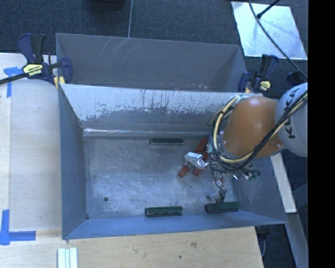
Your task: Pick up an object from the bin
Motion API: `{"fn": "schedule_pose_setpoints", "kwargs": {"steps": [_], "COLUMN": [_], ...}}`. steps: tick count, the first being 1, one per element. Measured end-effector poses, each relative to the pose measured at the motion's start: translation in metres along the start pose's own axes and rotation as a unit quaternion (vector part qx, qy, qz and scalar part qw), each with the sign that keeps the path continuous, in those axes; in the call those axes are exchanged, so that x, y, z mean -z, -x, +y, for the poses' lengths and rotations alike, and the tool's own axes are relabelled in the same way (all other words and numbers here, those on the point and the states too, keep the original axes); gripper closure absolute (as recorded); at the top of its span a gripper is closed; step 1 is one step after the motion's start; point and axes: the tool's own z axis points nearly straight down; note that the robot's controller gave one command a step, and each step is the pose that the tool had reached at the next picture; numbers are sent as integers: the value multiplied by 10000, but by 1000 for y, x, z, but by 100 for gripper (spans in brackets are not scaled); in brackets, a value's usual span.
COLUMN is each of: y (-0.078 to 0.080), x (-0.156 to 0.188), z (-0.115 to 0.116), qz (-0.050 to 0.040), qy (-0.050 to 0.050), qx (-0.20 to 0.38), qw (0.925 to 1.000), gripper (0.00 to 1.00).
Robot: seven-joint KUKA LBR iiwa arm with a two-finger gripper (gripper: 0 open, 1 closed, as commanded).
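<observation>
Right bar: dark, flat, slim; just nearside of pincer.
Left bar: same shape, well left of pincer.
Red-silver piece: small, angular, glinting; just left of pincer.
Far bar: dark, flat; beyond pincer, leftward.
Pincer grip: cannot tell.

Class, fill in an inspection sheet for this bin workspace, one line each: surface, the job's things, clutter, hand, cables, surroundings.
Surface: grey metal bin, floor scuffed and speckled, far wall streaked.
Job's things: dark green bar by the far wall; dark green bar by the near wall; dark green bar at the near right; small red and white thing mid-floor.
Clutter: nothing seen.
Hand: hand below the orange cover, just above the near-right bar.
Cables: yellow and black cables looped round the cover.
Surroundings: dark floor beyond the far wall.
</observation>
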Motion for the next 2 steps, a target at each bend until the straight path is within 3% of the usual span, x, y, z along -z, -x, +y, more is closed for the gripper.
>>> {"fn": "schedule_pose_setpoints", "kwargs": {"steps": [1,2], "y": [72,73], "x": [0,2], "z": [-48,-49], "qz": [10,-26], "qy": [3,-13], "qx": [-792,-811], "qw": [9969,9967], "gripper": [0,100]}}
